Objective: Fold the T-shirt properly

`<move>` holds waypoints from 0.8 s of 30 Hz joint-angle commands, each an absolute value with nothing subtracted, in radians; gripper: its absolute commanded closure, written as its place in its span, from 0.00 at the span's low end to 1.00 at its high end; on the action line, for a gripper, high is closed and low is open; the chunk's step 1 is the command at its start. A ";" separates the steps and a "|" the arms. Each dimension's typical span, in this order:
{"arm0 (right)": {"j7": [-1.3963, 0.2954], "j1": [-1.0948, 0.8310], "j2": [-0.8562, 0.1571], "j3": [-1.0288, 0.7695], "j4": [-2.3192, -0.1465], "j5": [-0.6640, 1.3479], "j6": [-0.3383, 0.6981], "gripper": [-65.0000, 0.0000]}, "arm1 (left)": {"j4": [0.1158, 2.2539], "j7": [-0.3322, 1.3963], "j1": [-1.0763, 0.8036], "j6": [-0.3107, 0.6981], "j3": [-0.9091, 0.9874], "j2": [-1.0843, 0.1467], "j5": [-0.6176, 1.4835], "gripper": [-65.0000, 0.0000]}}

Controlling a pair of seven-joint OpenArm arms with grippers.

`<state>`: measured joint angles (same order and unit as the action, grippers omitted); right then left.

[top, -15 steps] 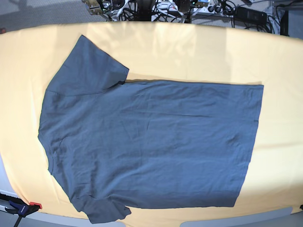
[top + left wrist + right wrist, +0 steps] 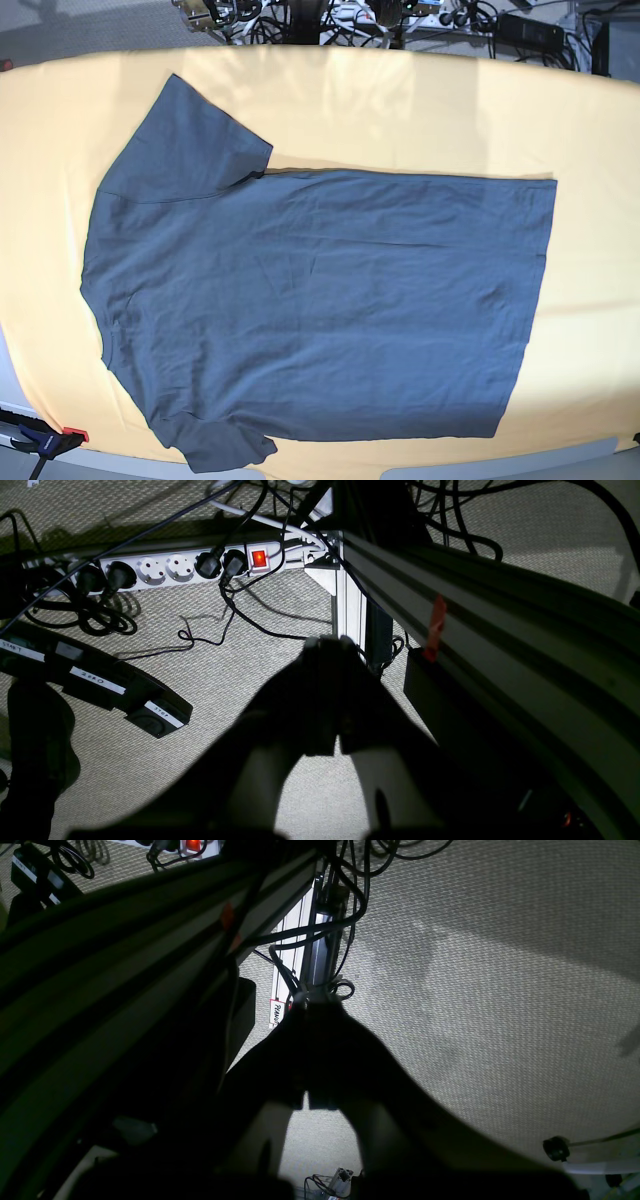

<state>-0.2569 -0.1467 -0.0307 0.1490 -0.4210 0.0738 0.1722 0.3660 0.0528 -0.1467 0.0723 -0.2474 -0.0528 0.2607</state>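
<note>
T-shirt (image 2: 320, 300) spread flat on the yellow table (image 2: 400, 110).
Left pincer (image 2: 332, 647) and right pincer (image 2: 310, 1002) hang beyond the table's far edge over carpet, both closed tight and empty.

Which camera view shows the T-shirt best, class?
The base view: the T-shirt lies spread flat across the yellow table, whole. Both wrist views show none of it, only carpet, cables and shut grippers.

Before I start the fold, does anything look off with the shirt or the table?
Nothing stands out. The dark slate-blue short-sleeved T-shirt lies spread flat on the yellow-covered table, only lightly wrinkled; its lower sleeve reaches the table's near edge. Both grippers are off the table, shut.
</note>
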 commanded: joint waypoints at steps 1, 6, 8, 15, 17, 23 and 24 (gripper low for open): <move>-0.271 -0.146 -0.031 0.151 -0.430 0.069 0.175 1.00 | 0.373 0.051 -0.146 0.081 -0.247 -0.050 0.258 1.00; -0.284 -0.147 -0.031 0.151 -0.451 0.043 0.175 1.00 | 0.373 0.051 -0.146 0.081 -0.247 -0.050 0.258 1.00; -0.292 -0.147 -0.031 0.151 -0.462 0.008 0.175 1.00 | 0.373 0.054 -0.146 0.081 -0.247 -0.050 0.258 1.00; -0.319 -0.147 -0.044 0.151 -0.479 -0.031 0.176 1.00 | 0.393 0.097 -0.148 0.081 -0.247 -0.053 0.227 1.00; -0.332 -0.152 -0.053 0.151 -0.479 -0.031 0.186 1.00 | 0.425 0.146 -0.159 0.081 -0.248 -0.052 0.173 1.00; -0.353 -0.223 -0.097 0.151 -0.485 -0.023 0.330 1.00 | 0.576 0.265 -0.268 0.090 -0.249 -0.080 0.147 1.00; -0.358 -0.242 -0.106 0.151 -0.493 -0.015 0.341 1.00 | 0.605 0.286 -0.291 0.101 -0.249 -0.090 0.160 1.00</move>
<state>-0.3489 -0.2386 -0.1005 0.1490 -0.4885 -0.0246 0.3340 0.6037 0.2859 -0.2821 0.0952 -0.2478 -0.0856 0.1570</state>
